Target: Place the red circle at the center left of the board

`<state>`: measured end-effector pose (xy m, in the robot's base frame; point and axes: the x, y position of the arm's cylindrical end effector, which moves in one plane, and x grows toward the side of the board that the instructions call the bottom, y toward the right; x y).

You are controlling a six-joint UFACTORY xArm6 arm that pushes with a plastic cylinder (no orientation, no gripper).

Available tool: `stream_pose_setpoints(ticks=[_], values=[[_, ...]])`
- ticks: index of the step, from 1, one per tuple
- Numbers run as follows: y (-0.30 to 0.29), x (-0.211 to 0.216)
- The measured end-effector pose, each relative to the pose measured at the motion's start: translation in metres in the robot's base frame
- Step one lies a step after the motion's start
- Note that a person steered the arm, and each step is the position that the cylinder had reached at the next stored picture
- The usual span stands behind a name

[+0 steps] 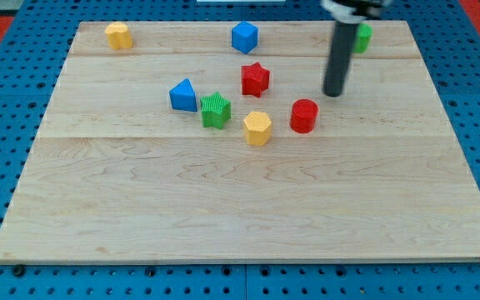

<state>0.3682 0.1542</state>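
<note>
The red circle (304, 116) is a short red cylinder a little right of the board's middle, in its upper half. My tip (333, 93) is just up and to the right of it, a small gap apart. The dark rod rises from the tip to the view's top edge. The wooden board (240, 208) fills most of the view.
A yellow hexagon (257, 128) sits just left of the red circle, then a green star (216, 110) and a blue triangle-like block (183, 95). A red star (255, 79) is above them. A blue cube (244, 37), a yellow block (118, 35) and a green block (362, 37) line the top edge.
</note>
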Motion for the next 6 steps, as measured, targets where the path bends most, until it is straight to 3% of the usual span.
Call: stream_pose_setpoints(ticks=[2,3,6], values=[[-0.143,0.062],[-0.182,0.105],[-0.144,0.157]])
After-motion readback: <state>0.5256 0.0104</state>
